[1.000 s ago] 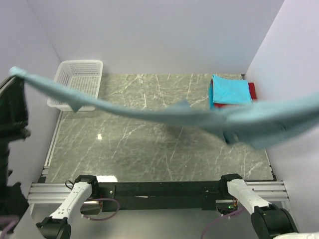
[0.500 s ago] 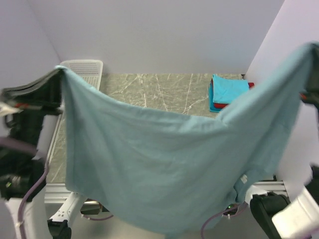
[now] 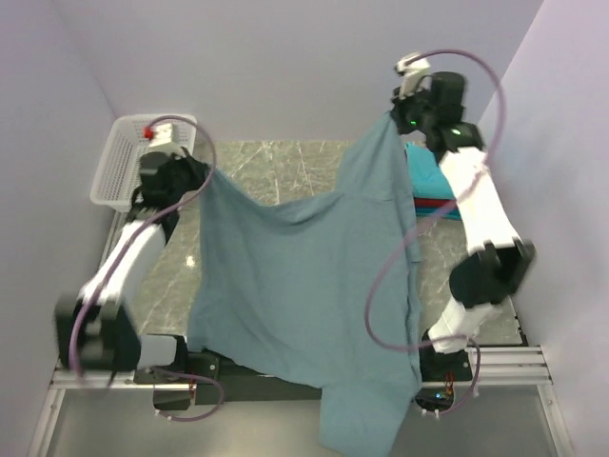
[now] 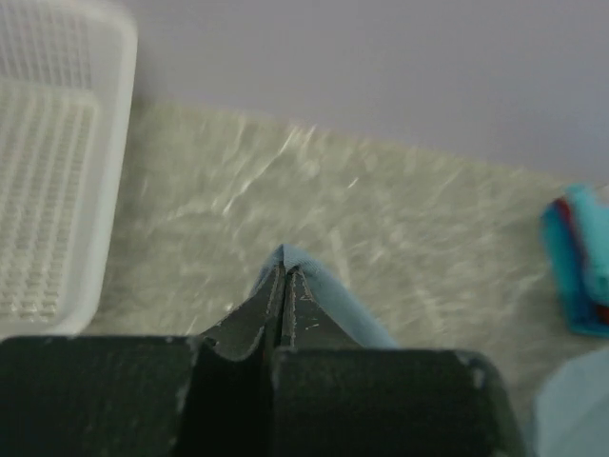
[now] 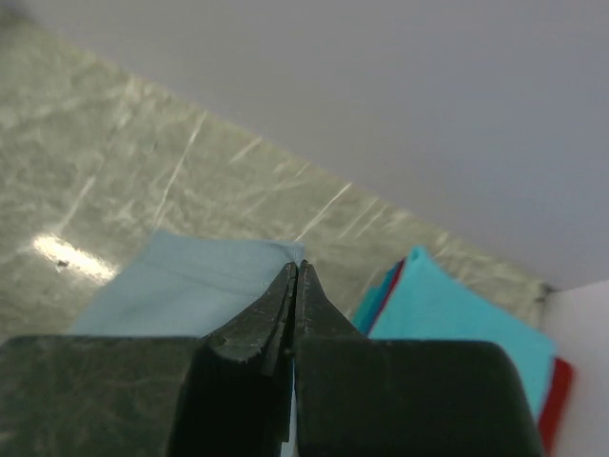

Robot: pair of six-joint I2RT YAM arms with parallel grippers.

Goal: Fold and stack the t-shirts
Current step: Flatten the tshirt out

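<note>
The large grey-blue t-shirt [image 3: 304, 286] hangs spread between both grippers and drapes over the table's near edge. My left gripper [image 3: 195, 171] is shut on one corner of it, near the basket; that corner shows at its fingertips in the left wrist view [image 4: 283, 269]. My right gripper [image 3: 395, 119] is shut on the other corner, held higher at the back right; the cloth shows in the right wrist view [image 5: 190, 286]. The folded stack of turquoise, red and teal shirts [image 3: 433, 181] lies at the back right, partly hidden by the right arm; it also shows in the right wrist view [image 5: 457, 314].
A white mesh basket [image 3: 124, 167] stands at the back left, also in the left wrist view [image 4: 48, 190]. The marble tabletop [image 3: 276, 167] is walled on three sides. Purple cables loop off both arms.
Both arms have swung away from the camera toward the back of the table, carrying the shirt down and back. It now hangs lower, with its bottom over the front rail.
</note>
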